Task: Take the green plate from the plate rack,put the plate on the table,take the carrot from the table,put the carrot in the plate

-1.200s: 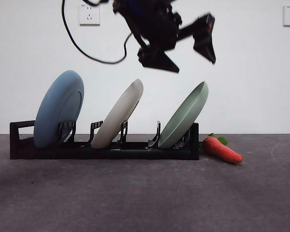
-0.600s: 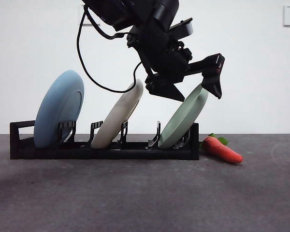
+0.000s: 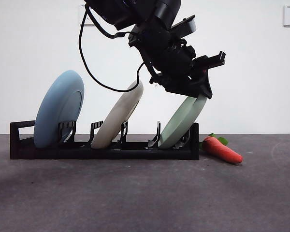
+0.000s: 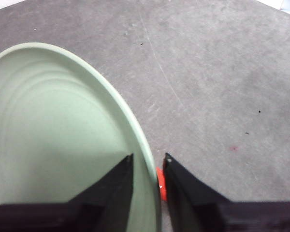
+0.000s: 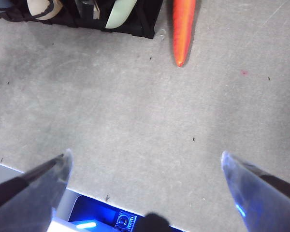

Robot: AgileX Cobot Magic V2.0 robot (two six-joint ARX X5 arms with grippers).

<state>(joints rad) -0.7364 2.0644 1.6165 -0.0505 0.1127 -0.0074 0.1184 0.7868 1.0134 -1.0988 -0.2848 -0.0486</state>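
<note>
The green plate (image 3: 181,125) leans in the right-hand slot of the black plate rack (image 3: 106,152). My left gripper (image 3: 198,94) has come down from above onto the plate's top edge. In the left wrist view its jaws stand close on either side of the plate's rim (image 4: 147,154), gripper (image 4: 149,157) closing on it. The carrot (image 3: 222,150) lies on the table (image 3: 135,198) just right of the rack; a sliver of it shows in the left wrist view (image 4: 160,186). My right gripper (image 5: 145,159) is open and empty, high above the table, with the carrot (image 5: 182,29) far from it.
A blue plate (image 3: 58,116) stands in the rack's left slot and a cream-white plate (image 3: 118,116) in the middle slot. The rack's loop handle (image 3: 20,126) is at its left end. A black cable (image 3: 94,72) hangs from the left arm.
My left gripper has come down from above the rack to the green plate's top edge, and its once wide-open jaws are closing on the rim. The plates and the carrot have not moved.
</note>
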